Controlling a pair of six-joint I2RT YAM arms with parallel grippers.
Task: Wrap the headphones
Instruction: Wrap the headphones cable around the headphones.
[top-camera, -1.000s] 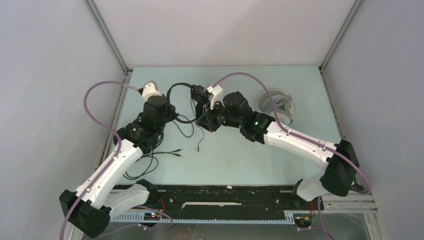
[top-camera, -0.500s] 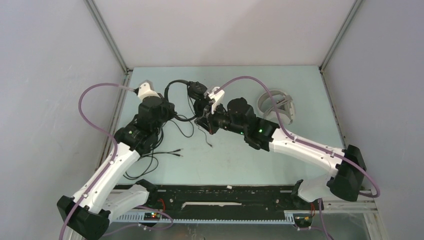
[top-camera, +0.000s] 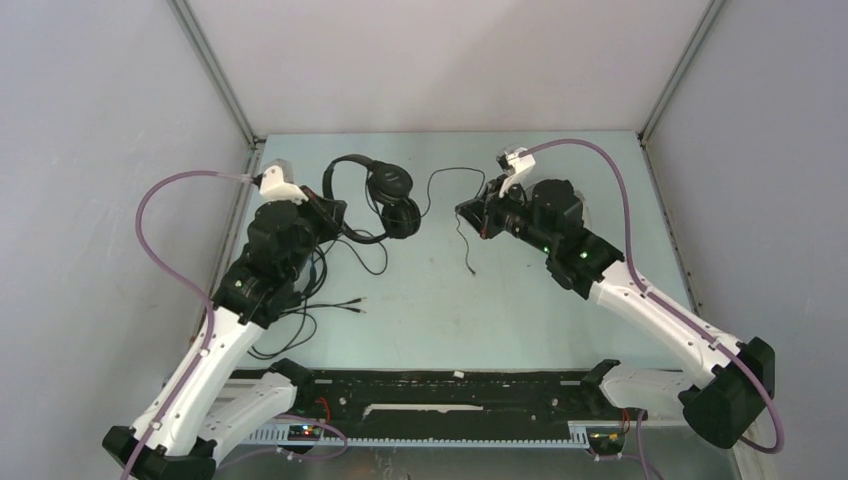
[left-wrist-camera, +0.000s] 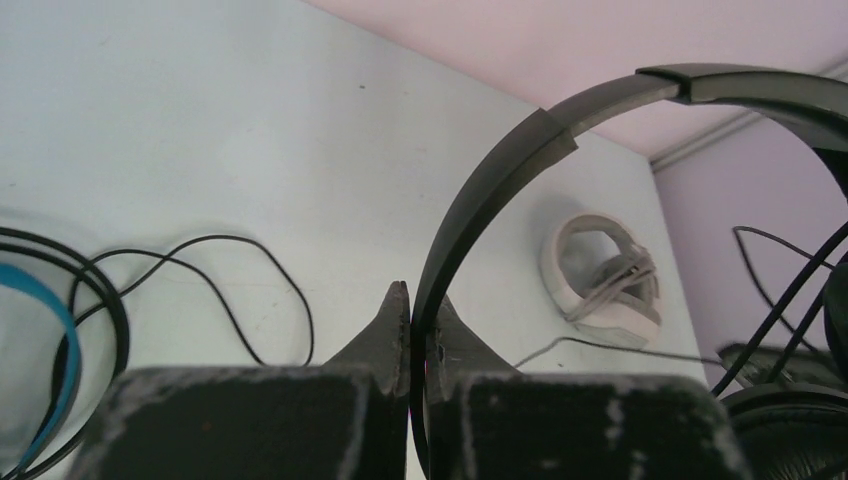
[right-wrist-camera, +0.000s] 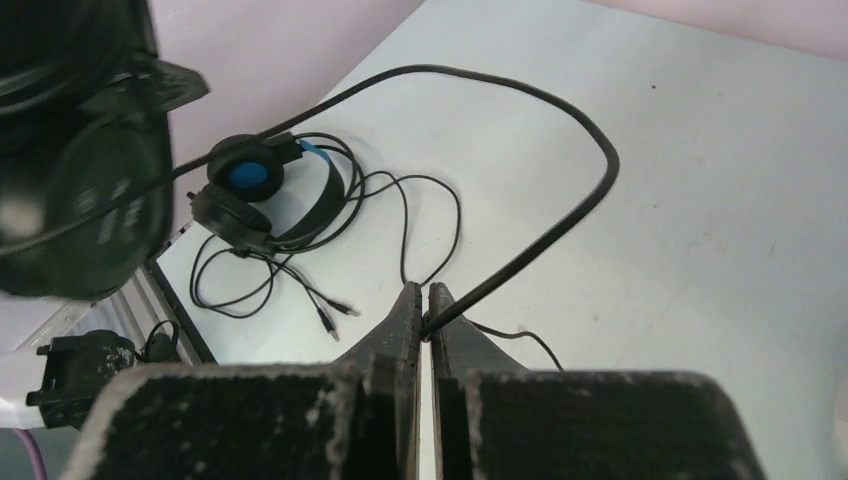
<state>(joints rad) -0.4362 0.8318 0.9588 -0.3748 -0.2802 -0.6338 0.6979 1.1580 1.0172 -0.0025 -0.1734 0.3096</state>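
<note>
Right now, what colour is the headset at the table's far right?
Pale grey-white headset; clearest in left wrist view.

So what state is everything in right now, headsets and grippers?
Left gripper: shut on the slim black headset, at its headband.
Right gripper: shut on that headset's black cable.
Slim black headset: held, black cable unwound.
Blue-lined headset: lying on the table, unwrapped.
White headset: lying on the table, looks wrapped.

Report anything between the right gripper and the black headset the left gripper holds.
Only the headset's own cable runs from the right gripper, shut on it, across to the black headset, whose headband the left gripper pinches.
</note>
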